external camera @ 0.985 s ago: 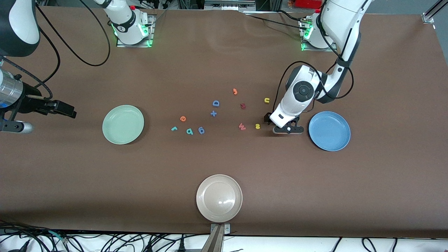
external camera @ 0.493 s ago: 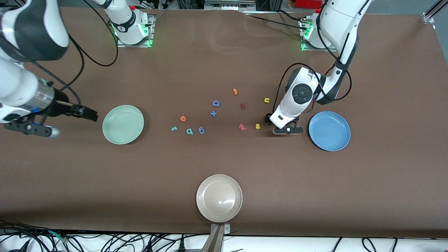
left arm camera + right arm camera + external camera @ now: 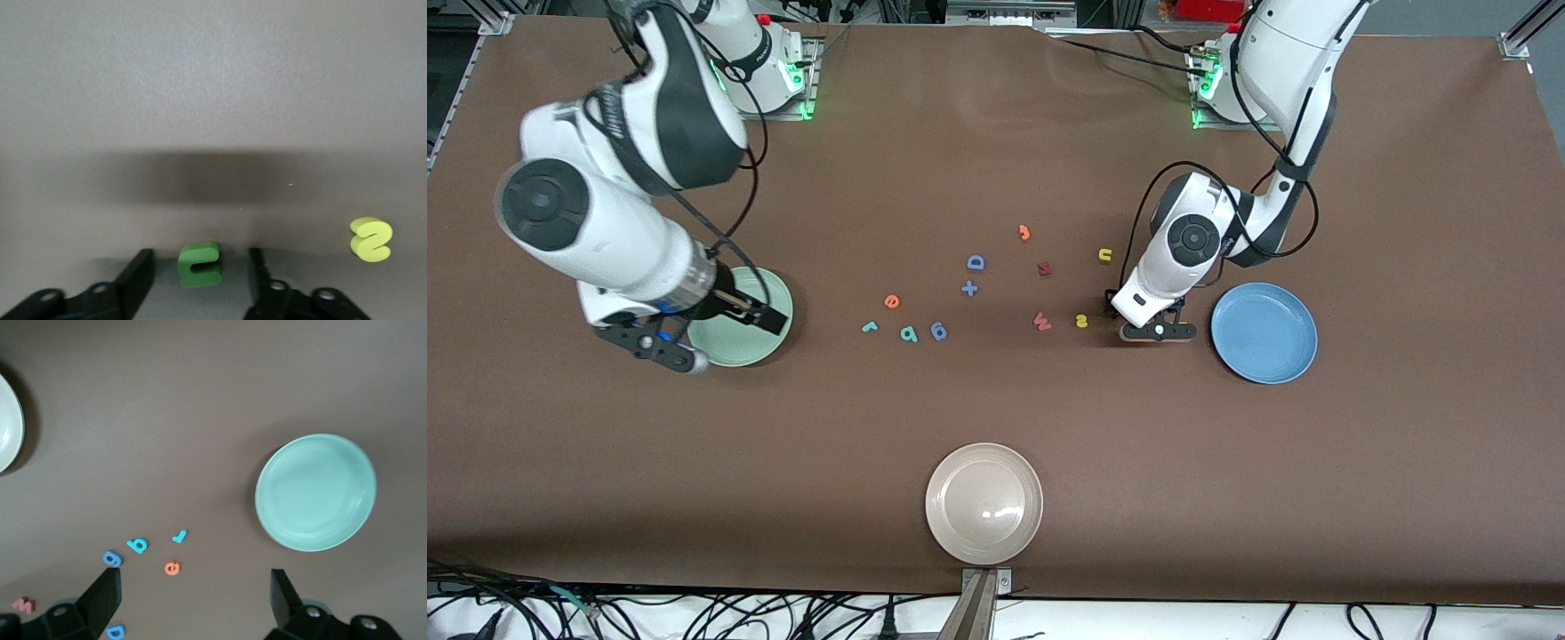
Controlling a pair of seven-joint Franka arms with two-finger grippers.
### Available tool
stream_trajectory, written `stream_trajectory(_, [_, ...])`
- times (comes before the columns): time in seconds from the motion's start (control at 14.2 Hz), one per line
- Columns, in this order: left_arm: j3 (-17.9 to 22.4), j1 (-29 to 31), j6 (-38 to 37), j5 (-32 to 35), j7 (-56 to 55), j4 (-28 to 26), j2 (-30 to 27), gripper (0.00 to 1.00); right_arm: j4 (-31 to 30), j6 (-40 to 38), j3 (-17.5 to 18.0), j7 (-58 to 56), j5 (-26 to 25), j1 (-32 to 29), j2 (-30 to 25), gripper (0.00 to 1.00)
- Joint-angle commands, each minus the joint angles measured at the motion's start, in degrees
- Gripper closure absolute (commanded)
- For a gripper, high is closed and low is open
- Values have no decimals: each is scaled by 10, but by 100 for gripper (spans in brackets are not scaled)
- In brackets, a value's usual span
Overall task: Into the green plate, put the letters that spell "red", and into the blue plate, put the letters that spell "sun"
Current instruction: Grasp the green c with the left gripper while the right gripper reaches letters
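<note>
My left gripper [image 3: 200, 259] is down at the table beside the blue plate [image 3: 1264, 332]. It is open, and the olive-green n [image 3: 199, 268] stands between its fingers with a gap on each side. The yellow s [image 3: 1082, 321] lies close by, and the yellow u [image 3: 1105, 255] lies farther from the front camera. My right gripper [image 3: 760, 316] hangs wide open and holding nothing over the green plate [image 3: 734, 348]. The teal r [image 3: 869, 327], orange e [image 3: 891, 301] and teal d [image 3: 909, 334] lie on the table between the two plates.
A blue d-like letter [image 3: 938, 331], a blue D [image 3: 975, 262], a blue plus [image 3: 969, 288], red letters [image 3: 1041, 321] [image 3: 1044, 268] and an orange hooked piece [image 3: 1024, 233] are scattered mid-table. A beige-white plate [image 3: 983, 503] sits near the front edge.
My right arm has swung in from its end of the table until its gripper is over the green plate. My left gripper has stayed low at the same spot beside the blue plate.
</note>
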Motion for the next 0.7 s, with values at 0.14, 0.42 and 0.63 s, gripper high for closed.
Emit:
stream_trajectory(0.14, [4, -7, 4, -7, 4, 3, 4, 88, -75, 113, -2, 83, -9, 37, 16, 1])
stream_trajectory(0.42, [7, -4, -24, -7, 4, 7, -14, 91, -117, 165, -2, 121, -9, 53, 47, 1])
stream_trajectory(0.63, [11, 2, -142, -5, 4, 71, -30, 91, -117, 169, -2, 165, -9, 60, 77, 1])
